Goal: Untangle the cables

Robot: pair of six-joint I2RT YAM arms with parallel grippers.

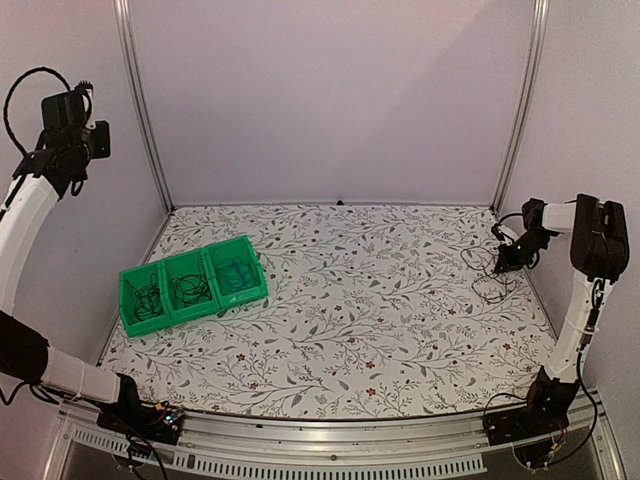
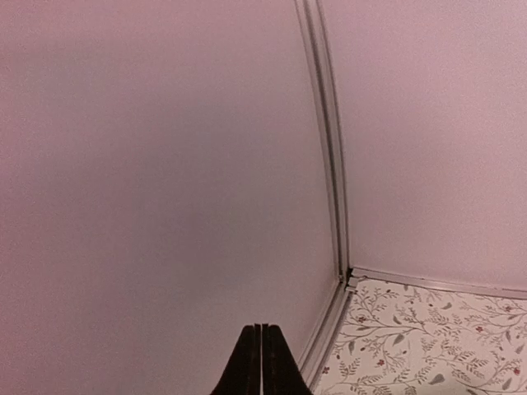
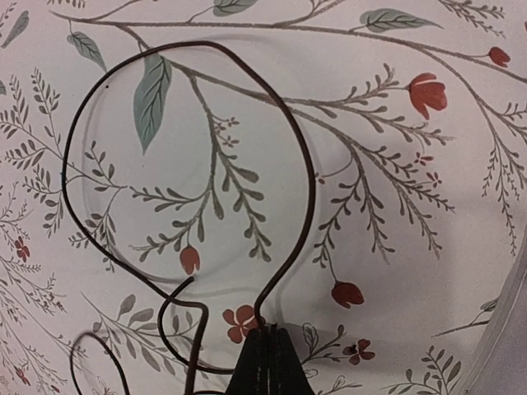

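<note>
Pinched at the very tips of the right tool (image 3: 268, 336), whose fingers are pressed together on it, a thin black flexible wire (image 3: 311, 173) runs away from the wrist camera. It curls into one wide, open loop lying flat on the white floral-patterned table (image 3: 412, 214). Smaller dark curls (image 3: 169, 329) lie just beside the fingers at the lower left; whether they belong to the same wire I cannot tell. From above, this loose wire sits near the table's right edge, well apart from the green plastic three-compartment bin (image 1: 200, 312) on the left. Small black wire bundles (image 1: 147, 297) lie in the bin's left and middle compartments, and a blue wire bundle (image 1: 236, 272) lies in the right one. Kept one kind to a compartment, those bundles look set aside as sorted, which would leave the wire at the right as the one in hand. Gripping it close to one strand rather than across the loop probably lets that strand be drawn free of the neighbouring curls. The left tool (image 2: 261, 333) is clenched on nothing and raised high against the plain lilac wall (image 2: 165, 164), on the move, clear of the work.
</note>
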